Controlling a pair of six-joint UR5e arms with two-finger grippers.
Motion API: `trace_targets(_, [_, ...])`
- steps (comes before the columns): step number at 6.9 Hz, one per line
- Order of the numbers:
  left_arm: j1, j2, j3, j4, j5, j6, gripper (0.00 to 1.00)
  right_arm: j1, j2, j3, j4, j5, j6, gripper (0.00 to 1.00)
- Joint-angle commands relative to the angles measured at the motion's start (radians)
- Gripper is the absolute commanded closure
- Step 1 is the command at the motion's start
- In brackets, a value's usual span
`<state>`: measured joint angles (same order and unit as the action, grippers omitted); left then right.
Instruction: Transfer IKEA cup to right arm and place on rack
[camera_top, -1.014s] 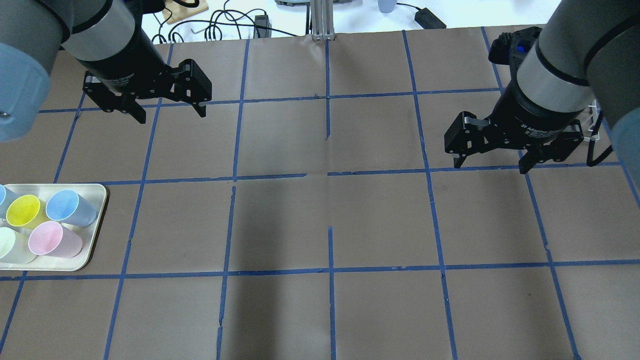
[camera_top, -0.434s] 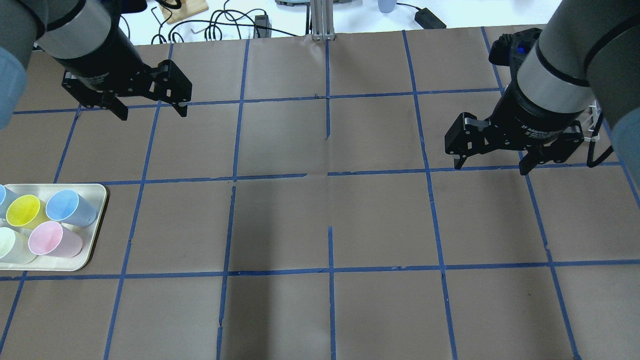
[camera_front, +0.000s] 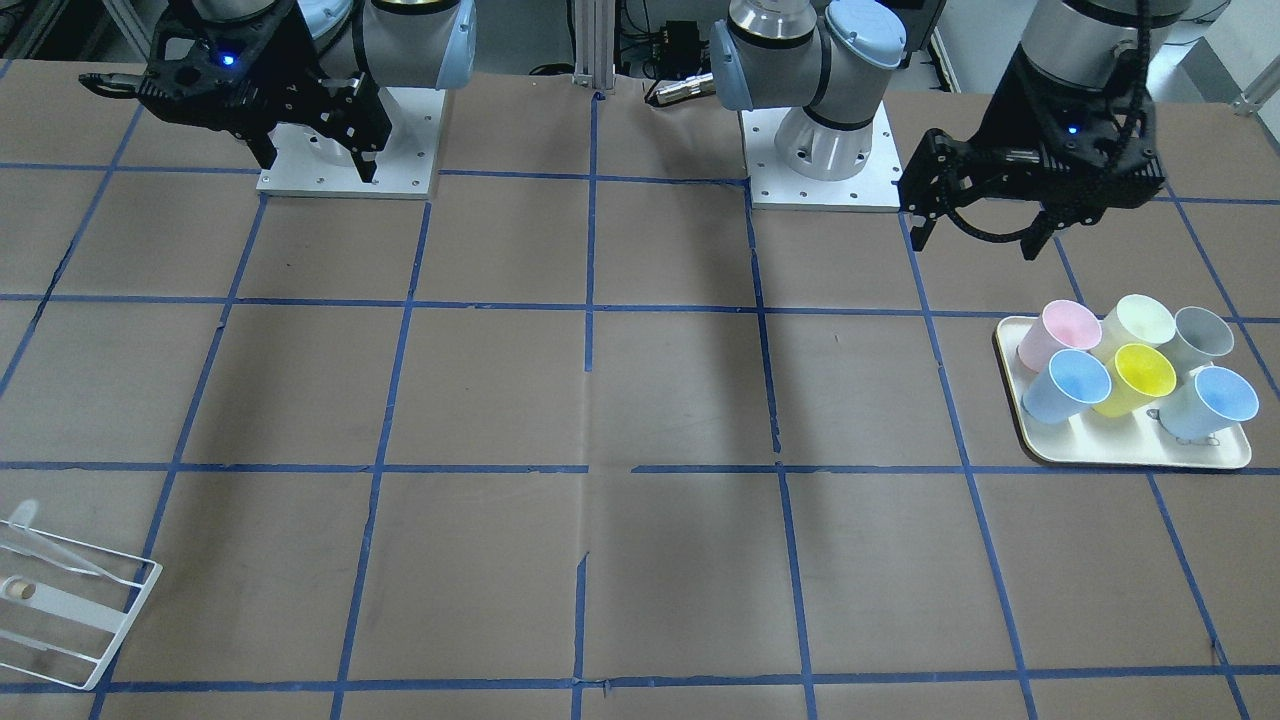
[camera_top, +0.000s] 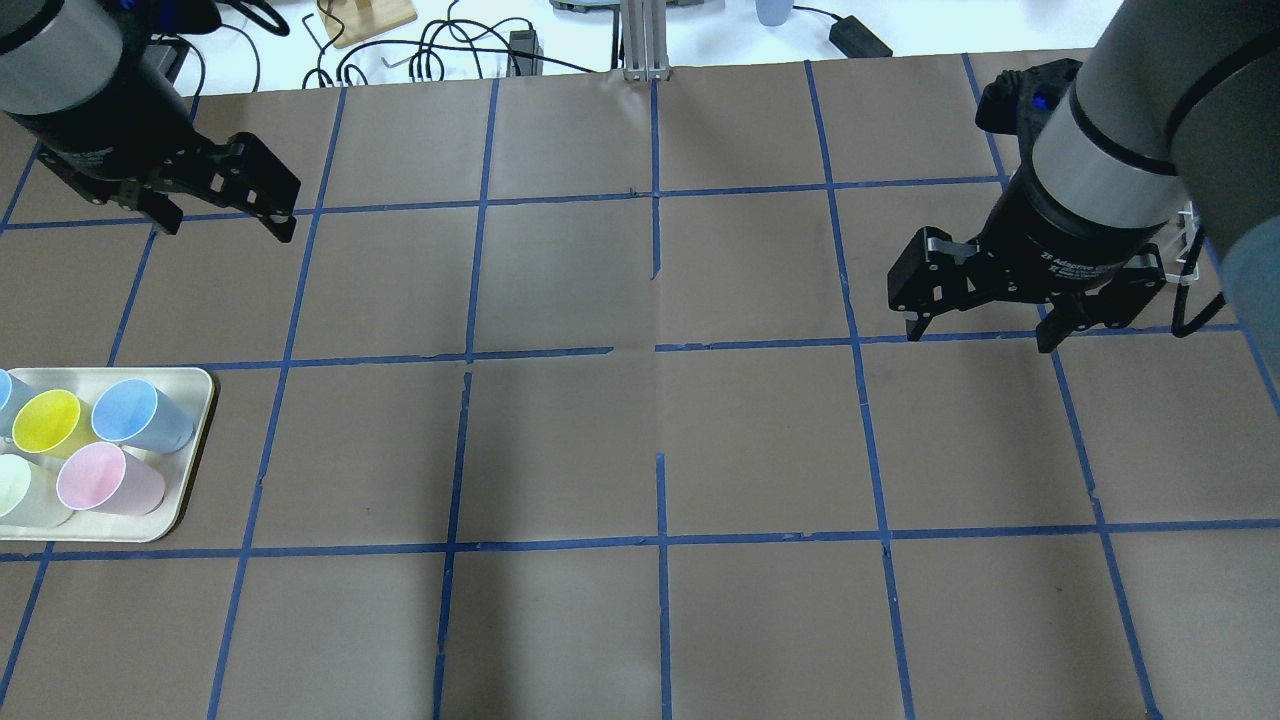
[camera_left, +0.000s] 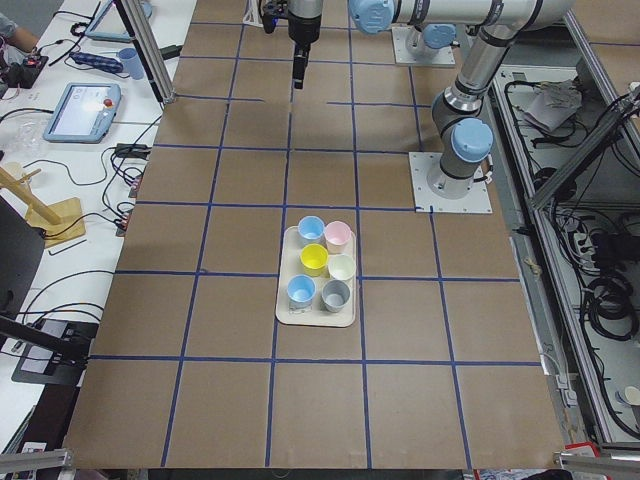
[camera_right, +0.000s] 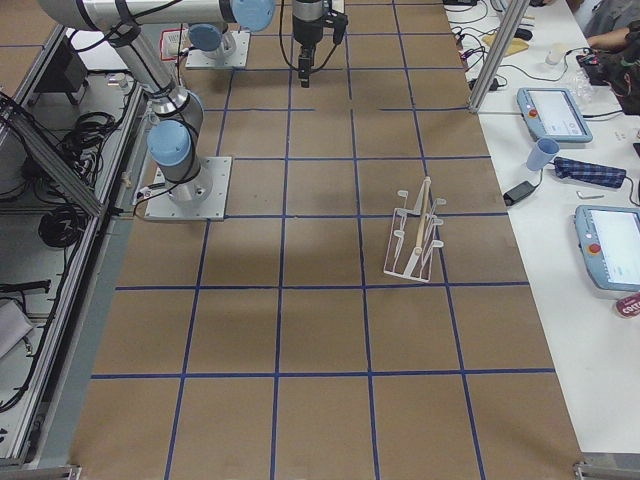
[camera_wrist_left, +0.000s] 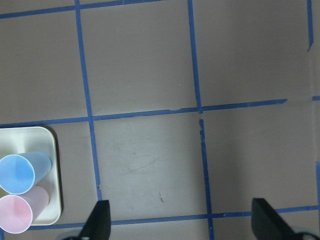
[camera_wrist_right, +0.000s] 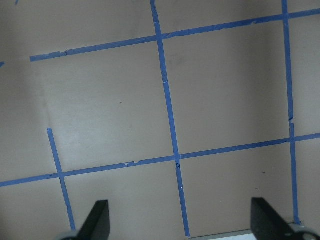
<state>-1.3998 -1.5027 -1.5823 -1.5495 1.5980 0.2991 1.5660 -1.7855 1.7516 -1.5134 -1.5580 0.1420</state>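
The IKEA cup (camera_front: 1145, 372) is standing upright on the tray (camera_front: 1130, 460), in the tray's middle, and nothing is holding it. Five other cups are crowding it there. A blue cup (camera_front: 1075, 380) and a second blue cup (camera_front: 1215, 400) are flanking it, and a pale cream cup (camera_front: 1140, 320) is sitting just behind. I cannot tell whether the cups are touching.

That crowding is looking like the main hazard. A finger coming down beside the yellow rim is likely to be landing on a neighbour, tipping it or dragging it along. A grip that is slightly off could also be closing on the cream cup, whose colour is close. The tapered plastic wall may be slipping upward out of a light squeeze.

The left pincer (camera_front: 975, 245) is hanging above the surface with its fingers spread wide and empty. It is off to one side of the tray, not over the cups. The right pincer (camera_front: 318, 168) is also hanging with its fingers spread and empty, well apart from the tray.

The rack (camera_front: 70, 620) is sitting at the end of the surface farthest from the tray, well in from the edge. A cup set there carelessly could be rolling off. Between the tray and the rack the papered surface is offering broad room for the handover.
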Motion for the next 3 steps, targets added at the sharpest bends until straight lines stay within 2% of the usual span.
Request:
trace_targets(1, [0.108, 0.004, -0.015, -0.041, 0.003, 0.172, 0.0, 0.0, 0.0, 0.002, -0.002, 0.01, 0.002, 0.0])
trace_targets(3, [0.265, -0.017, -0.054, -0.031, 0.005, 0.466, 0.0, 0.0, 0.003, 0.005, -0.005, 0.012, 0.005, 0.0])
